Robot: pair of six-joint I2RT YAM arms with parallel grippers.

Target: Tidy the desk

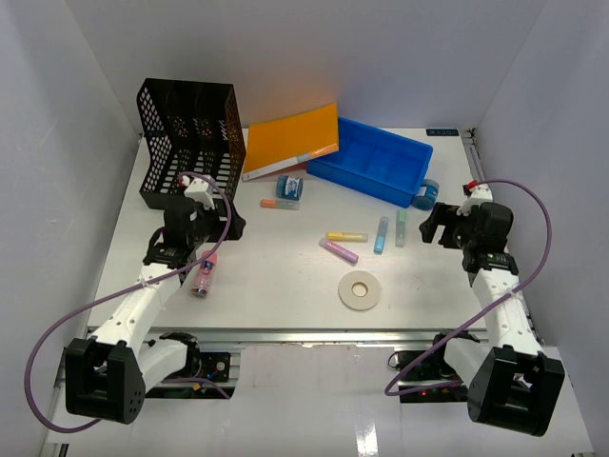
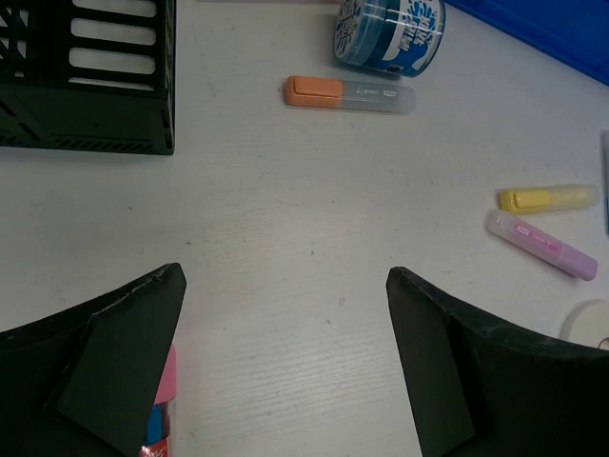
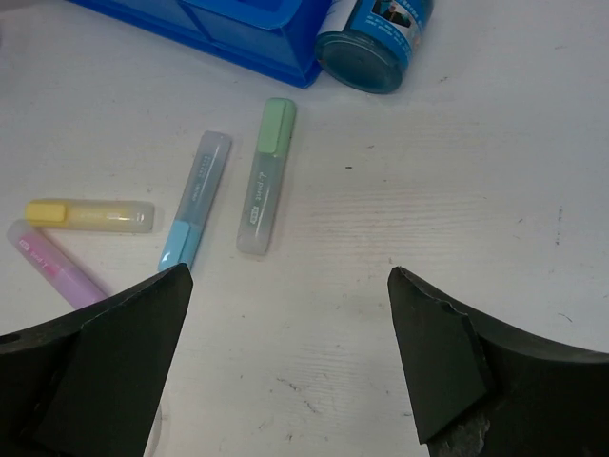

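The white desk (image 1: 276, 305) holds scattered items. Yellow (image 1: 346, 236), pink (image 1: 339, 250), blue (image 1: 381, 234) and green (image 1: 401, 228) highlighters lie in the middle. An orange highlighter (image 1: 279, 203) lies beside a blue tub (image 1: 291, 186). A pink glue stick (image 1: 205, 273) lies at the left. My left gripper (image 1: 228, 227) is open and empty over bare desk (image 2: 285, 286), with the glue stick (image 2: 162, 409) by its left finger. My right gripper (image 1: 430, 226) is open and empty (image 3: 285, 286), just right of the green highlighter (image 3: 266, 176).
A black file rack (image 1: 190, 133) stands at the back left. An orange folder (image 1: 293, 140) leans on the blue tray (image 1: 371, 159). A blue can (image 1: 426, 193) lies by the tray's right end. A white tape roll (image 1: 361, 290) lies near the front rail (image 1: 314, 335).
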